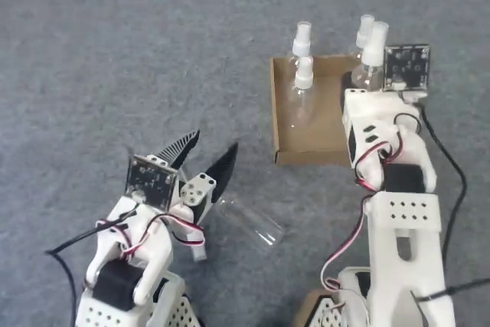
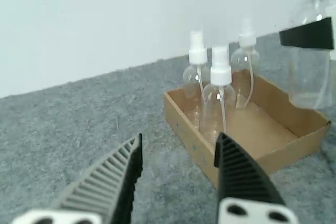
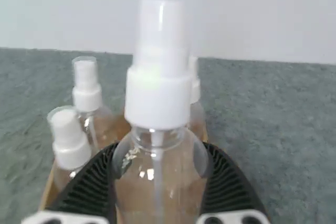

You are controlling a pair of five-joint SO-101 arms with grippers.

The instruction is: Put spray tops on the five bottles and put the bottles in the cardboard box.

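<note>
The cardboard box lies at the right of the grey table, and three clear bottles with white spray tops stand in it. My right gripper is shut on a fourth capped bottle, held upright over the box's right side; the right wrist view shows that bottle between the black fingers. A bare bottle without a top lies on its side on the table. Just left of it, my left gripper is open and holds nothing.
Grey carpet-like cloth covers the table, with wide free room at the left and middle. A white wall stands behind. From the left wrist view the box is ahead to the right, with the right arm's held bottle at its far side.
</note>
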